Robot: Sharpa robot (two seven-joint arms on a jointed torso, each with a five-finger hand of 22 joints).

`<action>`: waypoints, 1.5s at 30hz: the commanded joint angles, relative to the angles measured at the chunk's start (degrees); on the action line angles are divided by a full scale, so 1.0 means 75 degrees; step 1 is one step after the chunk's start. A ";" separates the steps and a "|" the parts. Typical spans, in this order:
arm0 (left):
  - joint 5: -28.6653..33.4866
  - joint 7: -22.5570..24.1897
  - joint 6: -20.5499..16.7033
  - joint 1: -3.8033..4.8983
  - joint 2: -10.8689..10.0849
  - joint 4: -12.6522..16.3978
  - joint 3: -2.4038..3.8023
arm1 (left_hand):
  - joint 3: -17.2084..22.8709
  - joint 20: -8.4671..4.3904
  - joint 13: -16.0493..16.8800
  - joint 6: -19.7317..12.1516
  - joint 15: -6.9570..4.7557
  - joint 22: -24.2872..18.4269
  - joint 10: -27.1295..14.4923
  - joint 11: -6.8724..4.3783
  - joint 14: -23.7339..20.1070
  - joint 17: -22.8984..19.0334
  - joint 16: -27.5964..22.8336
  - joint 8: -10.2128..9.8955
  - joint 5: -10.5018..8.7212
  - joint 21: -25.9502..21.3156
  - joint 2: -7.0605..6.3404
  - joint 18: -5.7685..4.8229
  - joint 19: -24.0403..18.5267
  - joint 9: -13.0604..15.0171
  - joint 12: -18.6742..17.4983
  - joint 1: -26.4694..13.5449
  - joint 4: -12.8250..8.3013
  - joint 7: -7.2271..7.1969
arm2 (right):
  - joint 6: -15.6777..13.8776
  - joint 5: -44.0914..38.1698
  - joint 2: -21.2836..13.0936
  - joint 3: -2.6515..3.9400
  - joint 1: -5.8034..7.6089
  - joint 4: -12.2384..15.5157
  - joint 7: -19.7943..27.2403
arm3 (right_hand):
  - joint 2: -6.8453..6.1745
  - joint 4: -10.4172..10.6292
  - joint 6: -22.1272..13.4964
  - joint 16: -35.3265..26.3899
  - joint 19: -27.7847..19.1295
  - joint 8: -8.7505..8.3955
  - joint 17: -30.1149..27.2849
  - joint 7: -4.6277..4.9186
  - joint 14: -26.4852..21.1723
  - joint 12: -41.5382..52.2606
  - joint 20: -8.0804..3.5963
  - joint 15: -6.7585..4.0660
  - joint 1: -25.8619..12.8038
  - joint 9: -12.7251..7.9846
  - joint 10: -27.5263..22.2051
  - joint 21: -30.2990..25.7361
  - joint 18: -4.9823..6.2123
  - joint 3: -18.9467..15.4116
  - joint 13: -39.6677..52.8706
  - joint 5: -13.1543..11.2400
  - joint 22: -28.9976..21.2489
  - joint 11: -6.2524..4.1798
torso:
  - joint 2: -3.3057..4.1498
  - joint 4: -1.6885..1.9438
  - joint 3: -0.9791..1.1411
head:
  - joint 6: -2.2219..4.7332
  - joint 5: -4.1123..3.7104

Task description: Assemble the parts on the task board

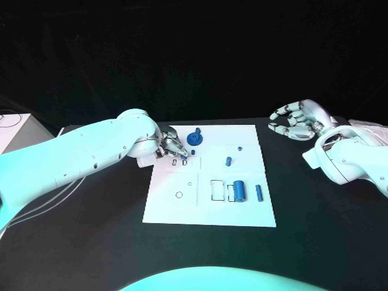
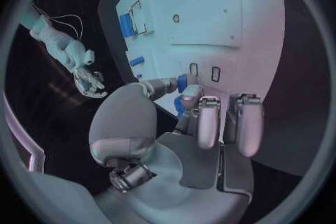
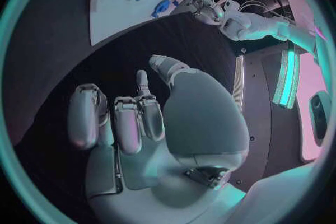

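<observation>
The parts lie scattered on the task board [image 1: 247, 215], the white plate in the middle of the black bench [image 1: 334, 236]. I judge them small, light, rigid plastic pieces, smooth enough to slip, so I would pinch each across its middle with fingertips, not scoop it up.

Nearest me, at the board's right, I count one fat blue cylinder [image 1: 239, 190] lying beside a white rectangular recess, and one slimmer blue pin [image 1: 259, 193] just right of it. Left of those sits a small ring outline [image 1: 178, 195] on the board. Farther up, one short blue peg [image 1: 228, 161] lies near the board's middle, and a tiny blue piece [image 1: 239, 148] lies beyond it. At the far left of the board is one round blue knob-like part [image 1: 195, 139], with a small blue peg beside it. That makes six blue parts lying free, as far as I can tell.

My left hand [image 1: 170, 149] is over the board's far left corner, fingers drawn together on a small blue part [image 2: 183, 83] by two slot outlines; the wrist view shows it pinched at the fingertips. My right hand [image 1: 296, 120] hangs over the bare bench well right of the board's far edge, fingers loosely curled and spread, holding nothing.
</observation>
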 commanded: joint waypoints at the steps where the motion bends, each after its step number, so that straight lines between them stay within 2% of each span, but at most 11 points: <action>1: -0.0412 0.0040 0.0109 0.0008 0.0045 -0.0023 -0.0016 | 0.1461 -0.0049 0.0075 0.0235 -0.0065 0.1158 0.0096 -0.0005 0.0794 0.2011 0.0025 0.0046 0.0110 -0.0025 -0.0009 -0.0085 0.0269 0.1263 0.0062 -0.0101 -0.1518 -0.0152 | -0.0471 0.0378 0.0000 0.0002 0.0003 -0.0017 0.0476 | -0.0017 -0.0007 -0.0015 -0.0067 -0.0067 -0.0045 0.1552 0.0068 0.0560 -0.0039 -0.0010 0.0054 0.0074 0.0017 0.0091 -0.0077 0.0105 0.0070 0.1114 0.0034 0.0543 0.0050 | 0.0009 -0.0003 -0.0006 | -0.0012 0.0001; 8: -0.0697 0.0036 0.0172 0.0010 0.0110 -0.0012 -0.0044 | 0.1450 -0.0059 0.0209 0.0270 -0.0078 0.1177 0.0202 -0.0022 0.0794 0.2011 0.0025 0.0061 0.0199 -0.0017 -0.0021 -0.0089 0.0282 0.1282 0.0126 -0.0143 -0.1539 -0.0169 | -0.0555 0.0323 0.0007 0.0009 0.0013 -0.0016 0.0523 | -0.0022 -0.0015 -0.0037 -0.0079 -0.0070 -0.0065 0.1542 0.0076 0.0553 -0.0045 -0.0009 0.0058 0.0081 0.0021 0.0087 -0.0094 0.0107 0.0083 0.1111 0.0047 0.0533 0.0056 | 0.0012 -0.0013 0.0002 | -0.0041 0.0042; 16: -0.0806 0.0038 0.0156 0.0009 0.0165 0.0000 -0.0090 | 0.1463 -0.0065 0.0240 0.0290 -0.0088 0.1173 0.0228 -0.0034 0.0794 0.2011 0.0025 0.0066 0.0251 -0.0019 -0.0013 -0.0088 0.0279 0.1290 0.0141 -0.0144 -0.1564 -0.0181 | -0.0585 0.0295 0.0023 0.0017 0.0023 -0.0026 0.0530 | -0.0041 -0.0012 -0.0051 -0.0082 -0.0074 -0.0081 0.1539 0.0085 0.0551 -0.0044 -0.0007 0.0063 0.0066 0.0028 0.0088 -0.0113 0.0109 0.0080 0.1114 0.0053 0.0522 0.0064 | 0.0017 -0.0005 -0.0006 | -0.0098 0.0087; 20: -0.0868 0.0042 0.0156 0.0008 0.0179 0.0021 -0.0116 | 0.1467 -0.0067 0.0240 0.0297 -0.0092 0.1171 0.0230 -0.0037 0.0794 0.2011 0.0025 0.0067 0.0263 -0.0020 -0.0015 -0.0088 0.0278 0.1292 0.0143 -0.0143 -0.1576 -0.0185 | -0.0586 0.0236 0.0032 0.0019 0.0024 -0.0025 0.0536 | -0.0050 -0.0009 -0.0057 -0.0083 -0.0081 -0.0089 0.1538 0.0089 0.0550 -0.0052 -0.0005 0.0066 0.0058 0.0030 0.0082 -0.0130 0.0111 0.0079 0.1106 0.0066 0.0511 0.0067 | 0.0011 -0.0014 -0.0008 | -0.0091 0.0136; 34: -0.1230 0.0069 0.0399 0.0006 0.0180 0.0146 -0.0161 | 0.1467 -0.0069 0.0237 0.0302 -0.0094 0.1187 0.0230 -0.0039 0.0794 0.2011 0.0025 0.0067 0.0267 -0.0013 -0.0017 -0.0092 0.0288 0.1293 0.0142 -0.0142 -0.1582 -0.0187 | -0.0492 0.0193 0.0051 0.0021 0.0025 -0.0023 0.0514 | -0.0094 0.0047 -0.0052 -0.0023 -0.0013 -0.0112 0.1592 0.0095 0.0579 0.0027 0.0004 0.0076 -0.0039 0.0056 0.0144 -0.0049 0.0086 0.0038 0.1183 0.0093 0.0574 0.0077 | 0.0007 -0.0004 -0.0013 | -0.0130 0.0139; 45: -0.1274 0.0061 0.0453 0.0005 0.0145 0.0181 -0.0172 | 0.1471 -0.0072 0.0222 0.0313 -0.0099 0.1177 0.0222 -0.0044 0.0794 0.2011 0.0025 0.0068 0.0276 -0.0017 -0.0015 -0.0089 0.0281 0.1295 0.0136 -0.0136 -0.1594 -0.0191 | -0.0447 0.0193 0.0052 0.0021 0.0025 -0.0037 0.0515 | -0.0099 0.0086 -0.0026 0.0008 0.0031 -0.0115 0.1619 0.0086 0.0595 0.0062 0.0006 0.0076 -0.0089 0.0079 0.0173 0.0001 0.0071 0.0012 0.1215 0.0059 0.0613 0.0073 | 0.0007 -0.0016 -0.0010 | -0.0153 0.0193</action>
